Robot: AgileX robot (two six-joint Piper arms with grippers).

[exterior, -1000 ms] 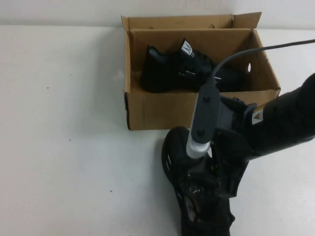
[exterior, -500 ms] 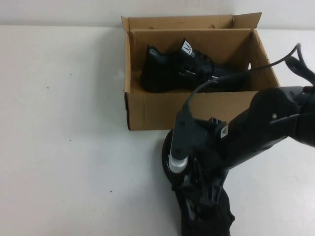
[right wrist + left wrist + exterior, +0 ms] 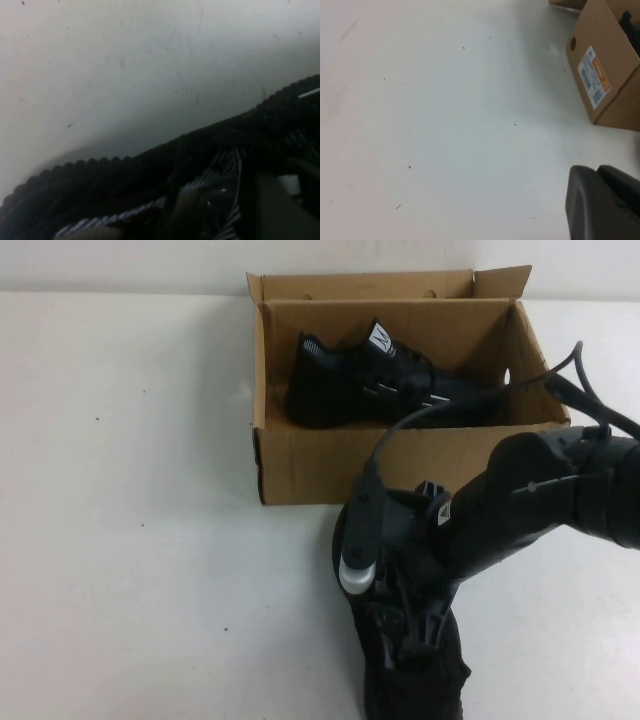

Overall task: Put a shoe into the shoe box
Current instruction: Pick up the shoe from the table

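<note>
High view | right gripper point(image 3: 405, 625) has lowered onto shoe point(image 3: 400, 660) on table point(image 3: 140, 540) before shoe box point(image 3: 300, 465) | fingers' state: cannot tell | grasp seems imminent | left gripper point(image 3: 600, 202) parked, state unclear.

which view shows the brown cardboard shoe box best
The high view: the whole open brown corrugated cardboard shoe box shows, a black sneaker inside. The left wrist view catches only one labelled end; the right wrist view shows none.
</note>
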